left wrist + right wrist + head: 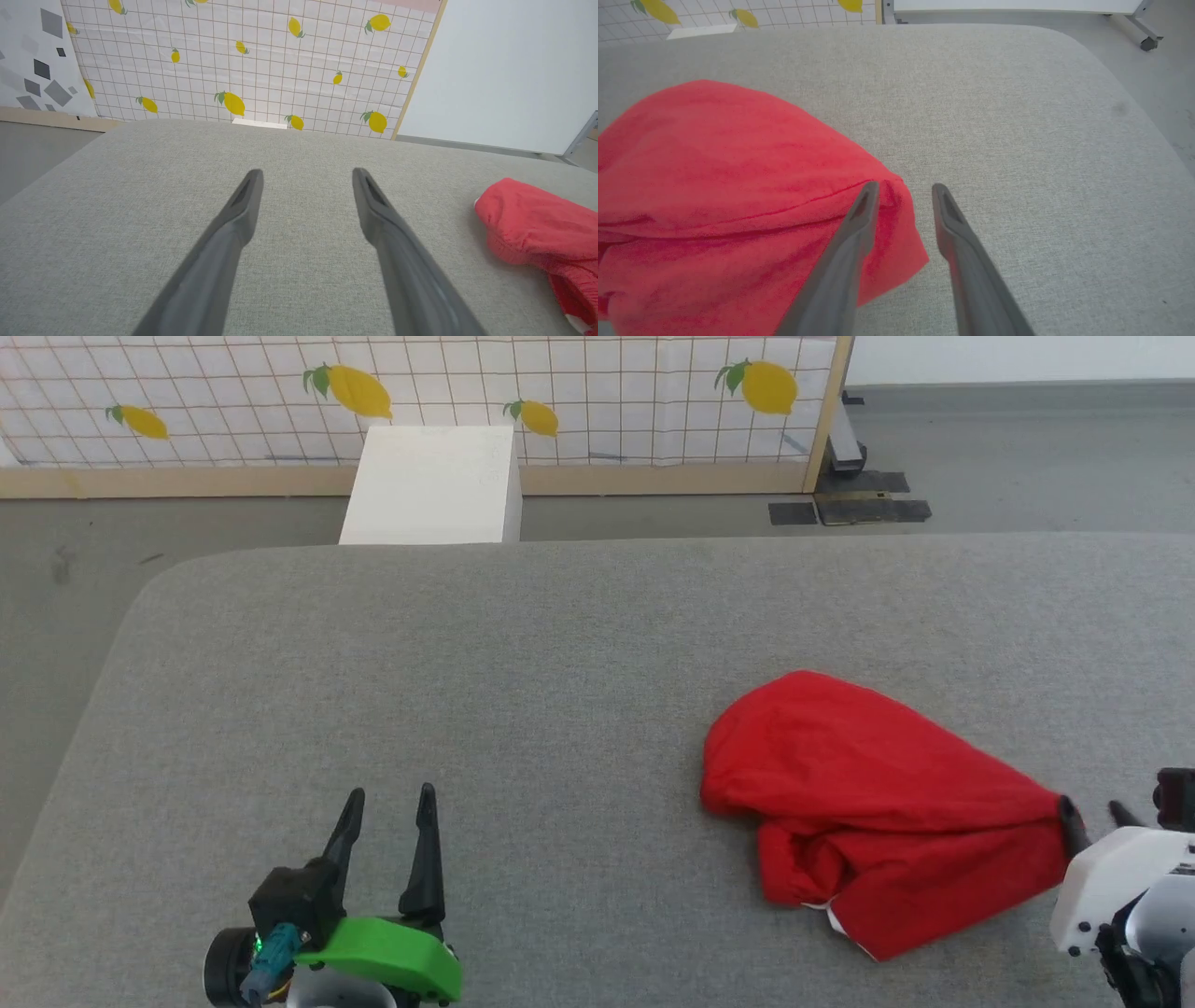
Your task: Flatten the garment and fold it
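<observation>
The garment [868, 798] is a bunched heap of bright red fabric on the grey table, right of centre, with a bit of white trim [837, 919] at its near edge. Its near right corner [896, 242] lies between the fingers of my right gripper [906, 189], which is open; one finger rests over the cloth, the other over bare table. In the head view the right gripper [1090, 817] sits at the garment's right tip. My left gripper [387, 795] hovers open over bare table at the lower left, far from the cloth. The left wrist view catches the garment [537, 228] at its right edge.
The grey padded table [523, 653] has rounded corners and spans most of the head view. Beyond its far edge stand a white box [434, 485] and a lemon-print screen [420, 392] on a wooden frame. Grey floor lies left of and behind the table.
</observation>
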Tool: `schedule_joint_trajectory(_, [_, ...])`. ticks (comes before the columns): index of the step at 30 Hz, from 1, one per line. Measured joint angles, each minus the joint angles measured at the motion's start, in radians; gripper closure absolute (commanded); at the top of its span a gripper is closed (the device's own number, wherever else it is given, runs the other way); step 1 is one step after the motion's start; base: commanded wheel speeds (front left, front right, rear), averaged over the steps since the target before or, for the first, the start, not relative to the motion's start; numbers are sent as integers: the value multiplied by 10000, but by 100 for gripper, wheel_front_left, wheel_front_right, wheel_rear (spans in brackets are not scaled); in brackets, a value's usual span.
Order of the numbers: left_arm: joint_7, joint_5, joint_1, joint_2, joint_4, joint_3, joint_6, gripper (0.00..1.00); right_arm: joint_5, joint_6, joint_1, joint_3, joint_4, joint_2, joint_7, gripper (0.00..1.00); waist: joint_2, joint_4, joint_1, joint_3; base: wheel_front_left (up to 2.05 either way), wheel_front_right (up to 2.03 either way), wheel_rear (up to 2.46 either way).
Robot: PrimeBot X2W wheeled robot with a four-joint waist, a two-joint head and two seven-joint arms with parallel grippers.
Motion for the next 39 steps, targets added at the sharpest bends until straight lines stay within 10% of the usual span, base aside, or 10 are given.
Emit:
schedule_joint_trajectory(10, [0,-261,-143,13,-21,-882,-107,0,621,0,1207,780,-1685,663,-3490,0,0,-371,0,-89,0,0,0])
schedule_joint_trajectory(20, [1626,-1831,-1944,-33,1601,-5024,-566,0,1118,0,1712,2086,-1862,725,-4318,0,0,-1101,0,94,0,0,0])
schedule_joint_trajectory(34, [4836,-4410,-3911,-35,3436,-7030,798,0,1348,0,1559,2382,-1407,729,-4579,0,0,-2553,0,559,0,0,0])
schedule_joint_trajectory(35, [4792,-4475,-3985,-35,3432,-7081,796,55,1373,0,1556,2383,-1386,727,-4583,0,0,-2609,1,583,0,0,0])
schedule_joint_trajectory(36, [4681,-4510,-4046,-35,3419,-7118,792,81,1390,0,1555,2385,-1363,727,-4589,0,0,-2642,0,599,0,0,0])
schedule_joint_trajectory(37, [4529,-4539,-4126,-35,3377,-7173,759,100,1398,0,1555,2376,-1346,729,-4592,0,0,-2665,0,611,0,0,0])
schedule_joint_trajectory(39, [4201,-4579,-4273,-36,3271,-7342,548,100,1406,0,1555,2343,-1325,727,-4658,0,0,-2640,0,601,0,0,0])
